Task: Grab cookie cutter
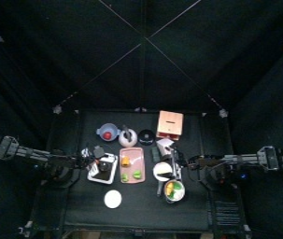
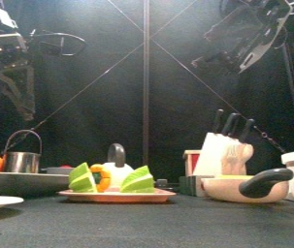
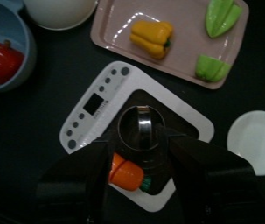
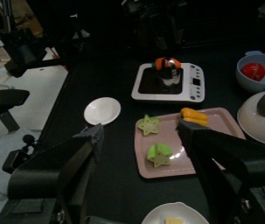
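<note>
I see my left gripper [image 3: 141,181] hanging over the white kitchen scale [image 3: 94,105], its fingers spread wide and grasping nothing. On the scale lies a round metal piece [image 3: 138,125], which I take for the cookie cutter, though I cannot tell for sure. Just beside it, between my fingers, is a small orange thing [image 3: 125,171] with a green end. Near the scale stands the pink tray [image 3: 107,37] with a yellow pepper [image 3: 152,37] and green pieces. My right gripper [image 4: 146,163] is released too, its fingers wide apart to the right of the tray, well apart from the scale.
</note>
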